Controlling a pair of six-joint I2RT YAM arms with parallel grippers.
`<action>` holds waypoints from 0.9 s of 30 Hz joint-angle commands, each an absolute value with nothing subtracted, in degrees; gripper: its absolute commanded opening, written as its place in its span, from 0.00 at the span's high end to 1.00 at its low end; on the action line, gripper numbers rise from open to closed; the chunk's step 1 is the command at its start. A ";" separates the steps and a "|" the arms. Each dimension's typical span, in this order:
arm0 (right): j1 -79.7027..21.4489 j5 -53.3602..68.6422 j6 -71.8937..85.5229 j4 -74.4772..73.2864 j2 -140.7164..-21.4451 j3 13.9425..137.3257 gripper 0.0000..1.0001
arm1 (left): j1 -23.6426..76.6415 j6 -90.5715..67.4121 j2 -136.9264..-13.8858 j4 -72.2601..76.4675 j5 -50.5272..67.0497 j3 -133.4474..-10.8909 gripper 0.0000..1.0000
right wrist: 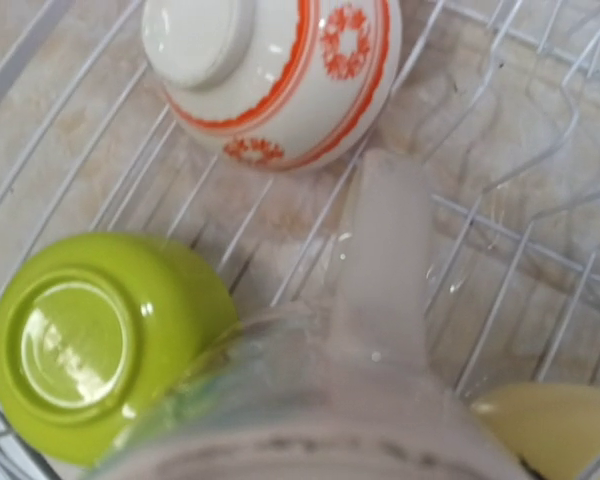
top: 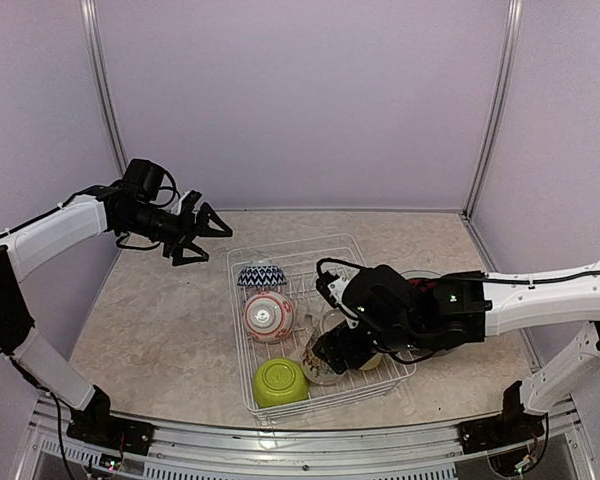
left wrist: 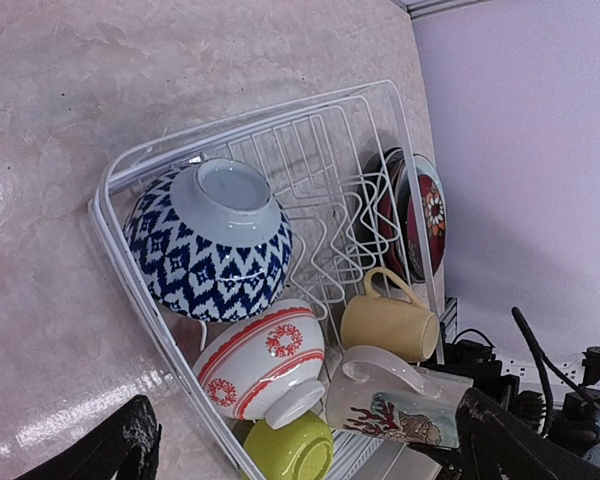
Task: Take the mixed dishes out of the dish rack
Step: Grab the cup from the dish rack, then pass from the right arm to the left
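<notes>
We see the rack (top: 310, 262) in the middle of the table (top: 160, 310), and the dishes are all in it. The bowls lie upside down, we think so that water can run off them. The blue bowl (left wrist: 210, 240) is at the far end, the red bowl (left wrist: 265, 360) is next, and the green bowl (right wrist: 90, 340) is at the near end. The plates (left wrist: 415, 215) stand on edge because the slots (left wrist: 325, 215) hold them up. The cup (left wrist: 390, 320) and the mug (left wrist: 390, 405) sit just beside each other.

Our right gripper (top: 327, 352) is down in the rack, right at the mug. The mug fills the wrist view, all blurry, with its handle (right wrist: 385, 250) pointing away. The fingers are hidden, so we cannot tell if they have closed on it. We think the mug is the first thing to come out.

Our left gripper (top: 208, 240) hangs wide open with nothing in it, high up near the rack's far corner. We think it waits there to keep out of the right arm's way.
</notes>
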State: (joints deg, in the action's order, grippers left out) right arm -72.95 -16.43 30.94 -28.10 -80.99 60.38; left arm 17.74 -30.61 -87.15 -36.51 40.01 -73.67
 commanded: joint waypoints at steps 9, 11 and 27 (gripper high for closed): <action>-68.52 -20.42 34.17 -16.41 -75.33 61.42 1.00 | 18.09 -29.93 -86.71 -37.27 38.92 -75.06 0.01; -67.54 -19.37 34.66 -14.02 -73.54 60.23 1.00 | 18.11 -29.88 -86.43 -37.35 38.61 -75.06 0.01; -50.93 -0.99 47.92 16.96 -69.68 49.31 1.00 | 17.73 -33.05 -78.87 -24.32 52.37 -69.61 0.01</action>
